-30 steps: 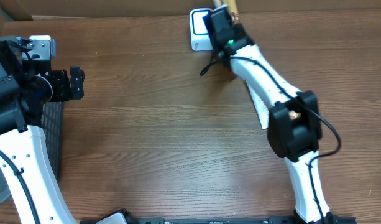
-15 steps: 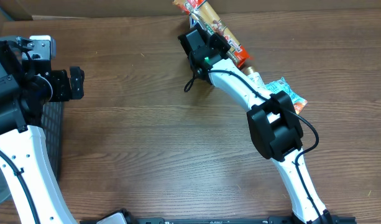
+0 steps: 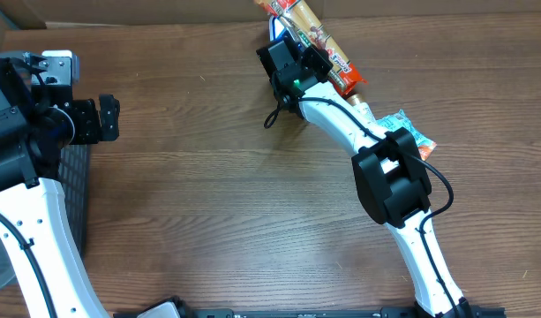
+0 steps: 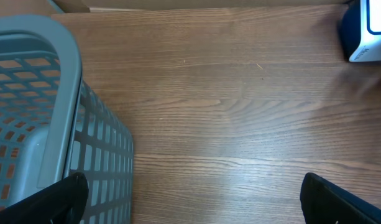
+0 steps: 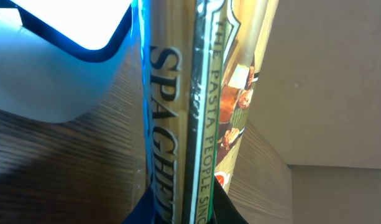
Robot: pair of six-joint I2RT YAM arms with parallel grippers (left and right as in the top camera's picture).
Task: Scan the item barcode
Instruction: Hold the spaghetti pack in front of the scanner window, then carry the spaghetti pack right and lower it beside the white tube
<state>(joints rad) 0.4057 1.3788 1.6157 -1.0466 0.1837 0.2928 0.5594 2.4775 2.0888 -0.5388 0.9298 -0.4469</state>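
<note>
Gripping the spaghetti pack (image 3: pixel 321 46) tight in the right fingers (image 3: pixel 298 60), lengthwise right by the blue-and-white scanner (image 5: pixel 53 56) at the far side of the counter (image 3: pixel 208 194), probably to show its barcode, with the left fingers (image 4: pixel 48 198) wide open and idle near the basket (image 4: pixel 28 124)

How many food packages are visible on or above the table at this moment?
2. A spaghetti packet is held in the right hand, near the far edge; a teal snack packet lies beside the right arm, partly covered by it. Others may be hidden underneath.
</note>
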